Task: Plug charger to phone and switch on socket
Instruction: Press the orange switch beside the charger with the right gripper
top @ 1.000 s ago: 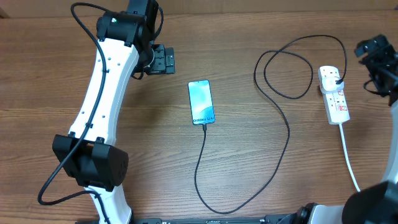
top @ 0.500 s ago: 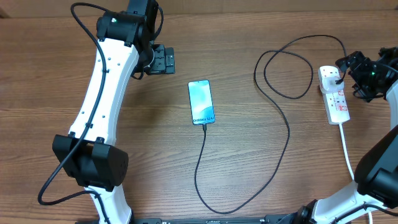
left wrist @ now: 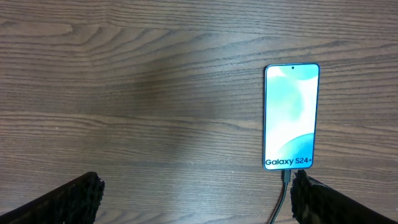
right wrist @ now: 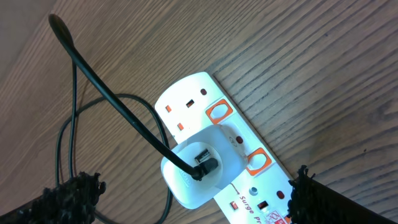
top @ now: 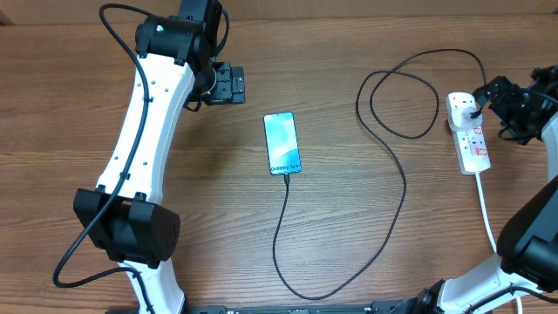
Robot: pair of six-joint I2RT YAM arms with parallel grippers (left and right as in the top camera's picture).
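Right claw (right wrist: 194, 193), spread, hovers over socket (top: 468, 131), likely to switch it on. Charger (top: 404, 183) links socket to phone (top: 282, 143). Left claw (top: 228, 84), spread, hangs well apart from socket.

Brown wood-grain bench (top: 218, 227), matt; slim phone (left wrist: 291, 116) with glossy light-blue screen; white elongated power strip (right wrist: 186, 99), smooth plastic; thin black cable (right wrist: 200, 167), matt; black tool pads (right wrist: 74, 193), coarse-textured.

White arm links (top: 148, 113) with black joints (top: 131, 231), a looping black cable (top: 101, 12), and rough black fingers (left wrist: 68, 199).
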